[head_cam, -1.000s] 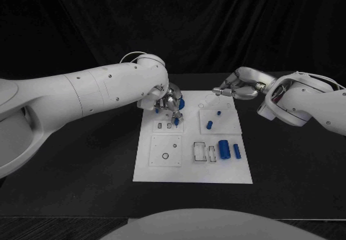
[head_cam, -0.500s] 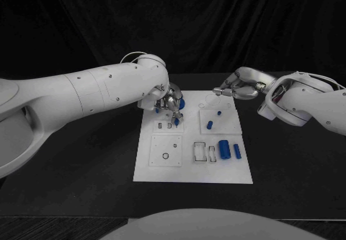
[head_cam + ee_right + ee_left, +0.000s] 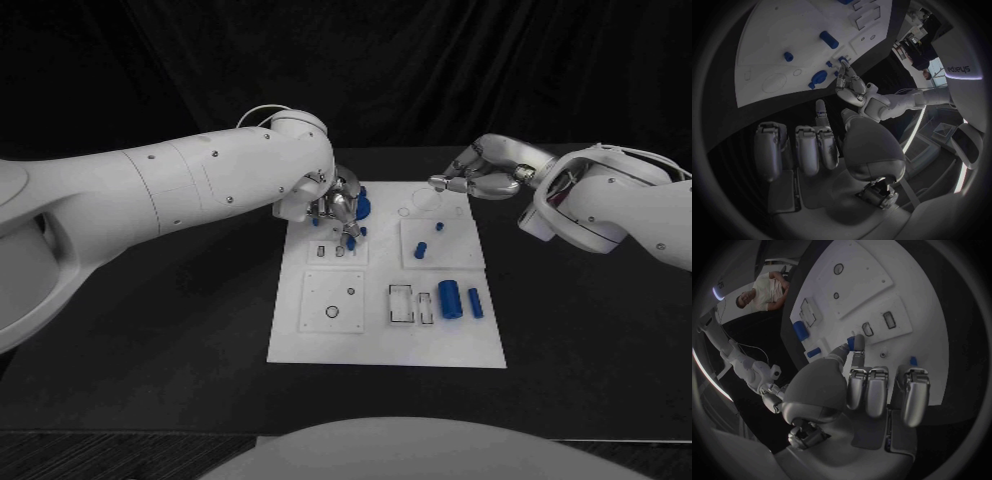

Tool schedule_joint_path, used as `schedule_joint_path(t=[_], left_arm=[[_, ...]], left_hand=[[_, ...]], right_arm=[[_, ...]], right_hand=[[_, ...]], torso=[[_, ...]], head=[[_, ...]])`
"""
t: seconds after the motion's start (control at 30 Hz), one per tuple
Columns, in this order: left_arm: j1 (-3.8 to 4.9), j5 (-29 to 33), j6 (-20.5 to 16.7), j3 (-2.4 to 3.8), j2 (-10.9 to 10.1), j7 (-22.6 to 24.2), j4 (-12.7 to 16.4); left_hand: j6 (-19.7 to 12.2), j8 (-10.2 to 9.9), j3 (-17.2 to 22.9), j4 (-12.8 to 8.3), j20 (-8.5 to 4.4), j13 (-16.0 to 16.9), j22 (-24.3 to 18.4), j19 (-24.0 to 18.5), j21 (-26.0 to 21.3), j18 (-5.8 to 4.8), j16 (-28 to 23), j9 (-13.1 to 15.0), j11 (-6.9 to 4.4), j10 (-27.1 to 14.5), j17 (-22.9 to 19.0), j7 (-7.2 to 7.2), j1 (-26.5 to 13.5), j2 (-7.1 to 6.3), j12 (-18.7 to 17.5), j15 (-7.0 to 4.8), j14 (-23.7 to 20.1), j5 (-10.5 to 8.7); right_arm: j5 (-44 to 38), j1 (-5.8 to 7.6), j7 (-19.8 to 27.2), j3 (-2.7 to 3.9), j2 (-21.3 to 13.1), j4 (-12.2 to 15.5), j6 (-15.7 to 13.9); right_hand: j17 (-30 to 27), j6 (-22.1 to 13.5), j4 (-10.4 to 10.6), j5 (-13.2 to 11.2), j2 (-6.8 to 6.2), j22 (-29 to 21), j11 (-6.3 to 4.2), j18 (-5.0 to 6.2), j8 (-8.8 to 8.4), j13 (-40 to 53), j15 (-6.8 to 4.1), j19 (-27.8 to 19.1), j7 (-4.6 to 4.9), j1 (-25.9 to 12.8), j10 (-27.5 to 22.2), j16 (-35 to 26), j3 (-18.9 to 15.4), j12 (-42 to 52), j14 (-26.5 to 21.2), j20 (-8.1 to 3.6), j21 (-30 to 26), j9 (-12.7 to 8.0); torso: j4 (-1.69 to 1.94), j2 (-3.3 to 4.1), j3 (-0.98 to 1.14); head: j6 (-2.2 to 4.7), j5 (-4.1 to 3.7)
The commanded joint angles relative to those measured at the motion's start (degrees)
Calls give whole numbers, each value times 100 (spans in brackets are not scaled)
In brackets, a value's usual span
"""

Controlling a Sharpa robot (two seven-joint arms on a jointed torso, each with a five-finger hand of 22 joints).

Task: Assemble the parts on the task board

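The white task board (image 3: pixel 433 345) lies in the middle of the table. My left hand (image 3: pixel 332 205) hovers over its far left corner and pinches a small blue part (image 3: pixel 351 239) between thumb and finger. In the left wrist view that part (image 3: pixel 858 343) hangs beside two small rectangular slots (image 3: pixel 867 329). A larger blue piece (image 3: pixel 361 207) sits beside the hand. Two blue cylinders (image 3: pixel 449 297) lie at the board's right side, and two small blue pegs (image 3: pixel 418 250) stand further back. My right hand (image 3: pixel 476 180) is at the board's far right corner, fingers curled in, holding nothing.
The board carries a square plate with round holes (image 3: pixel 332 302) and a pair of rectangular recesses (image 3: pixel 401 303) near its middle. Black table (image 3: pixel 159 330) surrounds the board on all sides. The right wrist view shows my left hand (image 3: pixel 851 85) over the board (image 3: pixel 767 40).
My left hand has edged slightly toward the board's left edge with the small blue part still pinched. The right hand has hardly moved.
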Motion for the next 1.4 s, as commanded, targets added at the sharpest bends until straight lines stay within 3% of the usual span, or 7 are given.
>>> schedule_joint_path(t=[0.03,0.33,0.67,0.93,1.17,1.27,1.4], left_arm=[[-16,36,-232,4,-28,-128,49],[-15,91,-546,4,-187,-374,229],[-1,946,-716,3,-493,-789,520],[5,1083,-772,3,-693,-872,724],[6,1103,-887,2,-793,-853,860],[6,1107,-982,2,-819,-830,904],[6,1108,-1067,2,-842,-791,915]], left_hand=[[-56,41,740,-627,-19,1509,1495,590,7,-31,15,88,-48,596,1510,8,-73,-96,20,-39,605,18],[-76,58,870,-641,-22,1509,1484,579,-2,-28,15,173,-52,596,1510,7,-218,-133,20,-43,605,-6],[-112,56,950,-634,-24,1509,1460,556,-22,-20,15,226,-50,596,1510,9,-318,-145,20,-43,605,-16],[-139,47,983,-620,-22,1509,1447,545,-33,-16,15,251,-44,596,1510,16,-379,-149,20,-39,605,-60],[-142,47,990,-615,-21,1509,1446,543,-34,-15,15,258,-43,596,1510,16,-397,-152,20,-38,605,-75],[-177,32,1018,-612,-18,1509,1429,527,-49,-9,15,277,-39,596,1510,22,-432,-158,20,-34,605,-117],[-216,14,1043,-598,-13,1509,1407,505,-69,-2,15,298,-31,596,1510,31,-479,-161,20,-29,605,-184]], right_arm=[[0,-13,-106,4,-13,10,29],[0,-13,-139,4,-47,15,58],[0,-13,-181,4,-82,18,105],[0,-27,-197,4,-64,-7,147],[0,-73,-215,4,-66,-31,195],[0,-98,-216,4,-64,-44,212],[0,-110,-207,4,-71,-41,206]], right_hand=[[1278,31,-11,2,54,1312,-39,105,24,1507,-41,276,6,-6,596,-28,-35,8,539,-33,-32,8],[1257,30,-12,3,58,1306,-39,109,24,1507,-41,266,6,-4,596,-38,-44,8,533,-34,-48,8],[1241,28,-14,4,59,1303,-39,111,24,1507,-41,260,6,1,596,-46,-54,8,527,-34,-57,8],[1232,26,-18,6,60,1301,-40,112,23,1507,-41,258,5,11,596,-51,-63,8,524,-34,-60,9],[1232,26,-18,6,60,1301,-40,112,23,1507,-41,258,5,11,596,-51,-63,8,524,-34,-60,9],[1232,26,-18,6,60,1301,-40,112,23,1507,-41,258,5,11,596,-51,-63,8,524,-34,-60,9],[1234,22,-22,9,61,1300,-41,113,23,1507,-42,255,5,28,596,-51,-72,8,524,-35,-65,9]], torso=[[10,5,-1],[19,3,8],[7,6,0],[46,-19,15],[40,-21,10],[19,-22,15],[17,-22,9]], head=[[1,7],[1,22],[1,84],[1,77],[1,121],[1,133],[1,115]])
